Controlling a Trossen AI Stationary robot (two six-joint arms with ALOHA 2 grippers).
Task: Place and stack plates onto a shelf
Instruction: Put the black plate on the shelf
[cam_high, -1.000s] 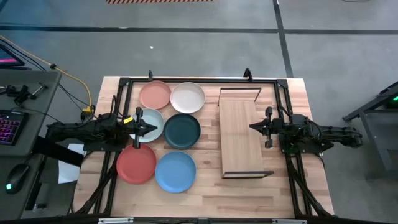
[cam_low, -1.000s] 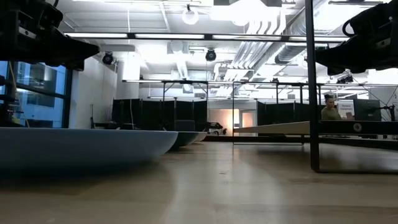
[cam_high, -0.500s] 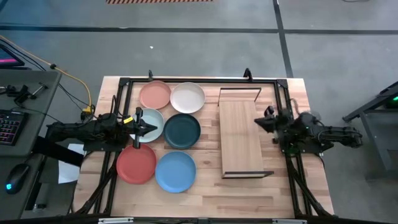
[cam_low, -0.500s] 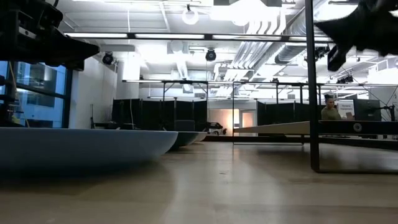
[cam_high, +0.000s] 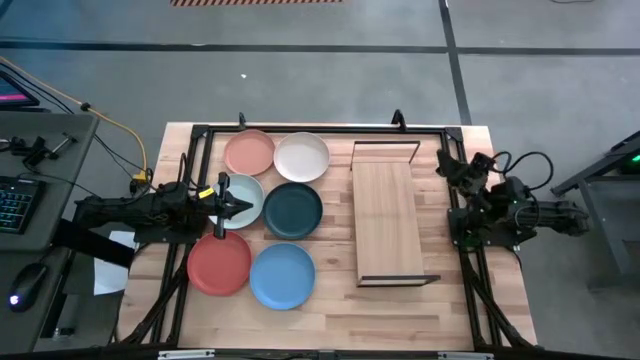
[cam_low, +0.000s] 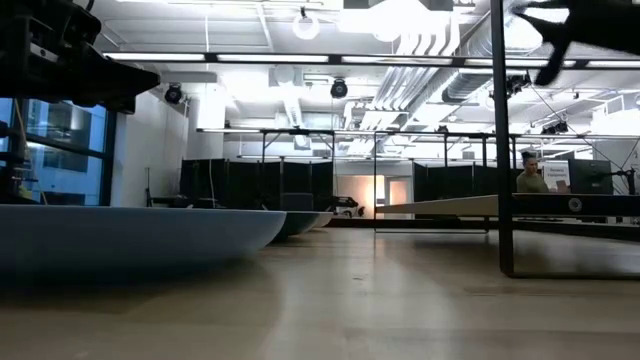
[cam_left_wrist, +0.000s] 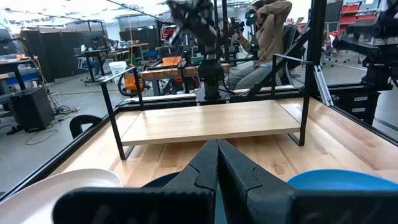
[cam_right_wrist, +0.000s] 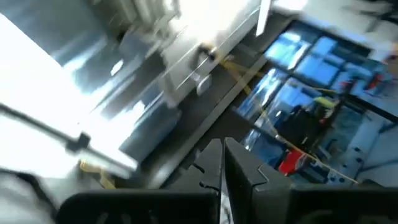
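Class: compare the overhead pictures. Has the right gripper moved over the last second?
Yes. The right gripper has swung off the shelf's right edge, toward the table's far right corner.

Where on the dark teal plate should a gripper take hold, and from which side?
Grip the dark teal plate by its raised rim on the edge facing the shelf. That side looks free of neighbours, while other plates crowd the rest. It lies flat, so probably come from above, pinching the rim.

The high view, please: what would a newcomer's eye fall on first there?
Six coloured plates lie in two rows on the table's left half, from the salmon pink plate down to the bright blue plate. Right of them stands the shelf, bare. The left tool hovers shut over the pale mint plate.
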